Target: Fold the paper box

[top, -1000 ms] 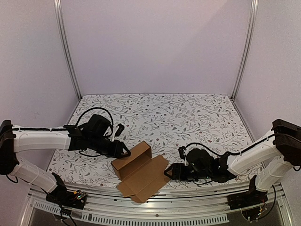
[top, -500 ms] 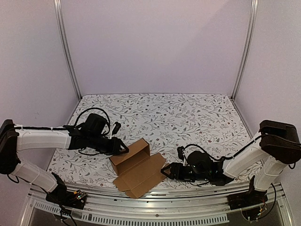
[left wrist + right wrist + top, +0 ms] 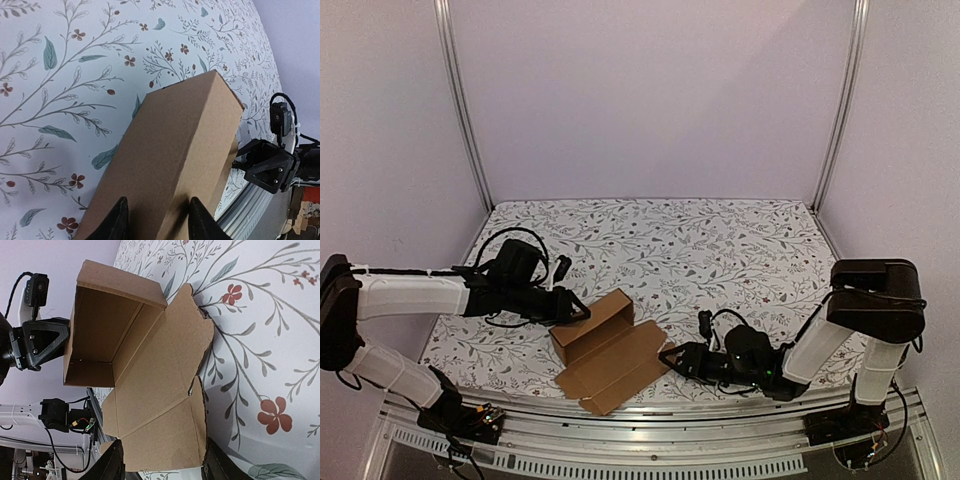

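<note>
The paper box [image 3: 608, 348] is plain brown cardboard, half formed, near the table's front edge. Its back wall stands up and its lid and flaps lie flat toward the front. My left gripper [image 3: 576, 312] is open, its fingertips spread against the outside of the standing wall [image 3: 170, 145]. My right gripper [image 3: 670, 358] is open and low at the box's right side, with the flat flap [image 3: 165, 430] between its fingertips. The right wrist view looks into the box's open inside [image 3: 100, 335]. The left gripper [image 3: 37, 345] shows behind it.
The table has a floral cloth [image 3: 720, 250]. A metal rail [image 3: 700, 445] runs along the front edge just below the box. Frame posts [image 3: 465, 110] and purple walls close the sides and back. Loose cables [image 3: 520, 240] loop over both wrists.
The box has slid left and away from the front edge. My left gripper stayed at its back wall. My right gripper followed leftward, and the right arm's elbow rose.
</note>
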